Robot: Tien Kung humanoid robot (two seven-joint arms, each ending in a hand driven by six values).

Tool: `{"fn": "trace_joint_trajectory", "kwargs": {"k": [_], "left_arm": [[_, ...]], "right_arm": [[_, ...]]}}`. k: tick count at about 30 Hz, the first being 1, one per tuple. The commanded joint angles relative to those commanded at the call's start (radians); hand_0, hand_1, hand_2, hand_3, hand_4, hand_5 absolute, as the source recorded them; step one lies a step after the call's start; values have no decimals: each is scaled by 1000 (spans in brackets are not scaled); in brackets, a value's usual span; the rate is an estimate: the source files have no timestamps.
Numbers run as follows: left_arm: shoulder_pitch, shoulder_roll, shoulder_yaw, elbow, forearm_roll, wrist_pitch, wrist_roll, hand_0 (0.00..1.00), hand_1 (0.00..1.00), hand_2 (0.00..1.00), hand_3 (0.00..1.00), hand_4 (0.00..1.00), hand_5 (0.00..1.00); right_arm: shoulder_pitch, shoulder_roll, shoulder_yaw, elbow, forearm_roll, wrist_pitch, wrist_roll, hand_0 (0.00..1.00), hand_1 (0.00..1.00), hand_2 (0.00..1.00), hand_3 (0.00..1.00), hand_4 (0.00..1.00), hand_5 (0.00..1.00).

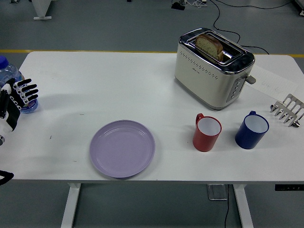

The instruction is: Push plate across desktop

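A lilac plate [122, 148] lies flat on the white table [118, 85], near the front edge and left of centre. My left hand [20, 96] is at the far left edge of the table, well left of the plate and not touching it. Its fingers are spread and hold nothing. It partly hides a water bottle behind it. My right hand is out of view.
A blue-capped water bottle [10, 76] stands at the far left behind my hand. A toaster [212, 66] with bread stands at the back right. A red mug [206, 132], a blue mug [252, 129] and a metal rack [288, 110] stand to the right.
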Motion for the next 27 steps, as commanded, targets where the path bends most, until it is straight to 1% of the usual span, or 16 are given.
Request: {"fn": "trace_joint_trajectory", "kwargs": {"k": [13,27], "left_arm": [[-4,-2,0,7,-9,14,-16,699,714,685,672,528,998],[-4,-1,-7,5,-8,14,-19,692,713,688,676,542,998]], "right_arm": [[14,0,3,-2,-2,0,1,596,551,666,618,393,518],[23,-4,-5,-3,5,5,4,596,550,665,616,392,518]]}}
